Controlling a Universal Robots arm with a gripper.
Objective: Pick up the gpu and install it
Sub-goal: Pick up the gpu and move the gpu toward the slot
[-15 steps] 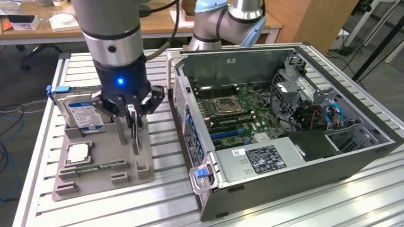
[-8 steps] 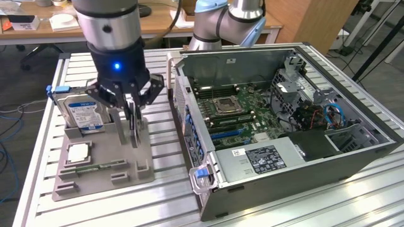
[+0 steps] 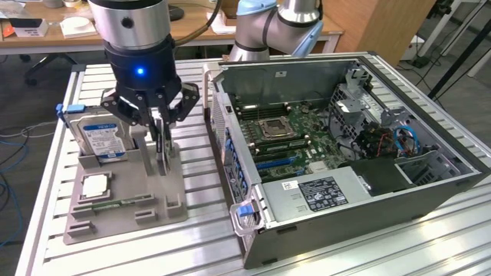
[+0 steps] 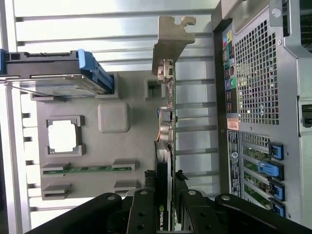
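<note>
Upright at the grey holder [image 3: 115,210], the gpu [image 3: 162,155] stands clamped in the end effector [image 3: 160,129], beside the open computer case [image 3: 429,190] on the desk [image 3: 429,247].

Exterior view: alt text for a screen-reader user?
The gripper is closed on the gpu, a thin dark card on edge over a gray holder. A hard drive stands beside it; an open computer case sits at the exterior view's right.

Little wording is legible. The hard drive [image 3: 100,135] bears a blue-and-white label, the power supply [image 3: 322,193] a black label with white print. The gpu [image 4: 163,161] shows a small NVIDIA logo, readable sideways.
</note>
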